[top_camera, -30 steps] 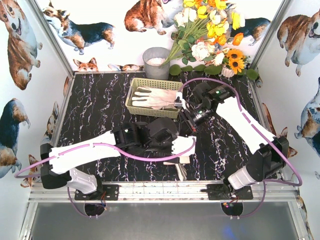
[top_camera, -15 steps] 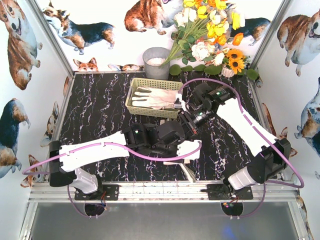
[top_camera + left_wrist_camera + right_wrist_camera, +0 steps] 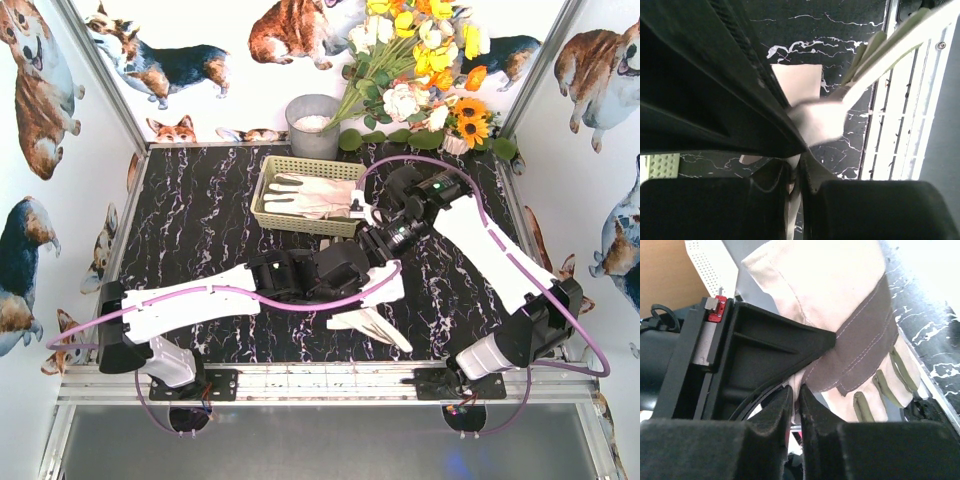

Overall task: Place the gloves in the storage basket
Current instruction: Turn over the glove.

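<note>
**Fig.** Left gripper (image 3: 798,175): I see its jaws pressed together on a fold of cream fabric belonging to a glove (image 3: 372,324). The glove's fingers trail toward the near right. It lies close to the near edge of the worktop (image 3: 200,230), about midway along it. I cannot tell whether it touches the surface.

Right gripper (image 3: 795,397): the jaws are drawn to a thin slit, close to the same glove, whose grey palm patch fills the right wrist view, and beside the left arm's wrist. I cannot tell whether any cloth is caught between them.

Storage basket (image 3: 300,222): it stands at the far edge of the worktop, about the middle, well apart from the held glove. The gloves in the basket (image 3: 310,195) lie flat, fingers toward the left; I cannot count them.

Behind the basket stands a round grey pot (image 3: 312,125), and at the far right corner a bunch of flowers (image 3: 420,80)
</note>
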{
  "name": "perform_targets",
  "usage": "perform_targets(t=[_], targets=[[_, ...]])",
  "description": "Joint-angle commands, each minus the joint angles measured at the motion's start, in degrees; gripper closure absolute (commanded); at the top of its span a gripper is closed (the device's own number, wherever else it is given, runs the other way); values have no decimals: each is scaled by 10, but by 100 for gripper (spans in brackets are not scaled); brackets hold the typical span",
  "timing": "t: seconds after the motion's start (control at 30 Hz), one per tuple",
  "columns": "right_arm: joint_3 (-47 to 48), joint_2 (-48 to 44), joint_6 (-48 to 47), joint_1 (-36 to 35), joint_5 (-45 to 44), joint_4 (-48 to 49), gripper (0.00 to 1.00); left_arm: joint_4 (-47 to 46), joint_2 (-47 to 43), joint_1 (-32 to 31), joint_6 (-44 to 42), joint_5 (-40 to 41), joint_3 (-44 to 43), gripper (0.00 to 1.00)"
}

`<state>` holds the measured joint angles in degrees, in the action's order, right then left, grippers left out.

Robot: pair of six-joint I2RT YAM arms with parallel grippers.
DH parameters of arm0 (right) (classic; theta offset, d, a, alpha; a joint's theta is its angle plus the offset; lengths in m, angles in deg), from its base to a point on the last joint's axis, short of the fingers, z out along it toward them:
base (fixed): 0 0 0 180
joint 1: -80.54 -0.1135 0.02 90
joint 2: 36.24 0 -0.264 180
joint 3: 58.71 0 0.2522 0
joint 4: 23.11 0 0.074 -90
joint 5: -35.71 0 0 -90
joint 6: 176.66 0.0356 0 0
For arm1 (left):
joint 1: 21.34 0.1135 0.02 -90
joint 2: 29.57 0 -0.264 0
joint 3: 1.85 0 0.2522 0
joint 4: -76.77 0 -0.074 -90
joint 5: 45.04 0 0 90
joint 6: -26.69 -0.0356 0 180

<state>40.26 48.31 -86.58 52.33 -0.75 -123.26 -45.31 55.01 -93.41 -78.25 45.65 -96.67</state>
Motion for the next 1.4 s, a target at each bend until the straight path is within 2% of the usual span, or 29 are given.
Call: perform_targets(t=[0.0,0.1,0.2,0.27,0.4,0.5,0.6,0.77,0.9,1.0,1.1,1.23,1.37], targets=[[51,-28,8,13,-58,54,80,-6,-30,-6,86,2,24,100],[56,-44,30,31,-72,83,57,-33,-55,1,125,21,49,100],[50,-69,67,62,-72,133,40,-59,-76,20,173,36,62,100],[44,-87,98,83,-80,174,37,-76,-80,32,207,46,56,100],[33,-133,164,120,-113,270,17,-94,-70,54,282,64,42,100],[45,-147,201,142,-132,306,11,-97,-63,79,369,87,34,100],[63,-158,214,148,-168,312,10,-114,-70,103,465,118,28,100],[58,-192,272,156,-198,358,9,-118,-82,107,617,233,-4,100],[27,-220,328,158,-192,418,9,-193,-120,107,718,319,22,100],[-15,-232,361,161,-182,465,9,-280,-146,106,736,356,46,100],[-44,-225,411,165,-149,512,9,-294,-151,106,727,368,27,100],[-101,-227,493,165,-113,629,10,-285,-151,113,726,348,0,100],[-136,-223,536,165,-78,706,10,-319,-161,127,735,304,8,100]])
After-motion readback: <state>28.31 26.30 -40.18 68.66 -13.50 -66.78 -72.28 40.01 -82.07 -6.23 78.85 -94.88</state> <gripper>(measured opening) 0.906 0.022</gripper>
